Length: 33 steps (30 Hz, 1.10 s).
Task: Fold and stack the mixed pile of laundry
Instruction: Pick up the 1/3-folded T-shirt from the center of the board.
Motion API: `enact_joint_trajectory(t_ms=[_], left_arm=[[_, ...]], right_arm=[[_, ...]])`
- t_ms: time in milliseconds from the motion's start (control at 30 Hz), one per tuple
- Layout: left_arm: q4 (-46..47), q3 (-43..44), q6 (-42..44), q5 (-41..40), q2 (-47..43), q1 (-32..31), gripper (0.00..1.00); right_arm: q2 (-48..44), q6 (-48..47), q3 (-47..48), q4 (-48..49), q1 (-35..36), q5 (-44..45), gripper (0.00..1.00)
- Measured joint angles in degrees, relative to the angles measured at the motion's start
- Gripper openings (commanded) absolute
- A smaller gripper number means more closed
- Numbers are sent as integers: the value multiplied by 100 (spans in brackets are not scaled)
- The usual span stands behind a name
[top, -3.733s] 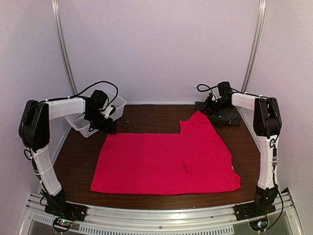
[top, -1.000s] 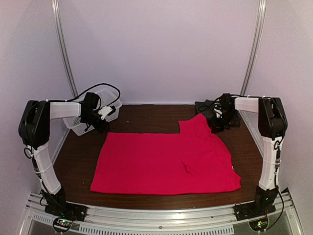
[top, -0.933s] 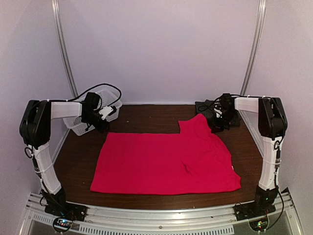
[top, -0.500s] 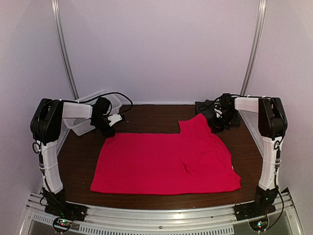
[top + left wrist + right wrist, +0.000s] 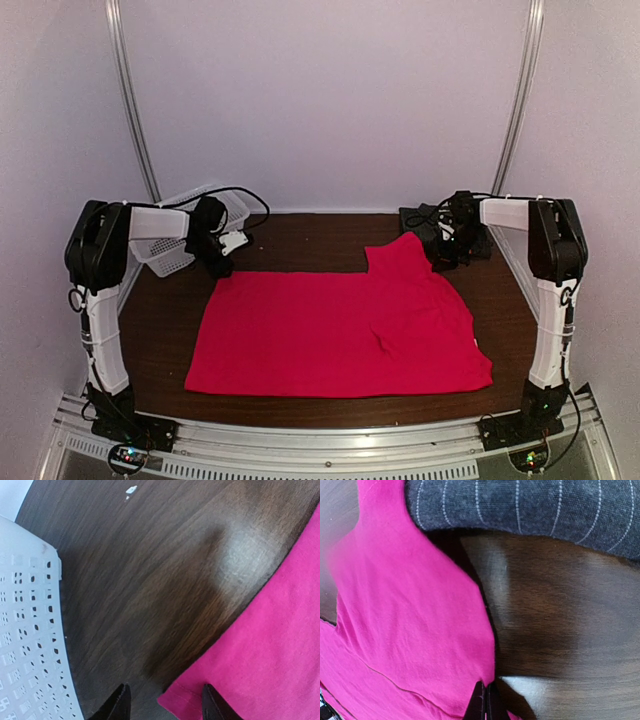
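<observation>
The red-pink T-shirt (image 5: 340, 325) lies spread flat across the middle of the table, one sleeve pointing to the back right. My left gripper (image 5: 218, 262) hangs open over the T-shirt's far left corner. In the left wrist view that hem corner (image 5: 182, 700) lies between the two fingertips (image 5: 122, 702) of the left gripper (image 5: 165, 702). My right gripper (image 5: 441, 254) is shut on the sleeve's edge. The right wrist view shows the right gripper (image 5: 485, 700) pinching the pink cloth (image 5: 415, 630). The dark pinstriped shirt (image 5: 530, 505) lies bunched just beyond, at the back right (image 5: 472, 240).
A white lattice basket (image 5: 170, 245) stands tilted at the back left, close beside the left arm; its wall (image 5: 25, 645) fills the left of the left wrist view. Bare dark wood (image 5: 300, 235) lies behind the T-shirt. Walls close in both sides.
My left gripper has moved right from the basket to the T-shirt's far left corner. The right gripper, earlier over the dark shirt, has held still at the sleeve edge for the last second.
</observation>
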Motion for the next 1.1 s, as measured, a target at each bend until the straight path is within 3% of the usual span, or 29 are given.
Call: enact_joint_trajectory(t_ms=[167, 433, 1100], left_arm=[[-111, 66, 46, -4, 42, 24, 38], [-369, 142, 101, 192, 98, 22, 0], [-684, 315, -308, 382, -92, 24, 0]], right_arm=[[0, -2, 0, -22, 0, 0, 0], [0, -13, 22, -81, 0, -11, 0], [-380, 0, 74, -87, 0, -122, 0]])
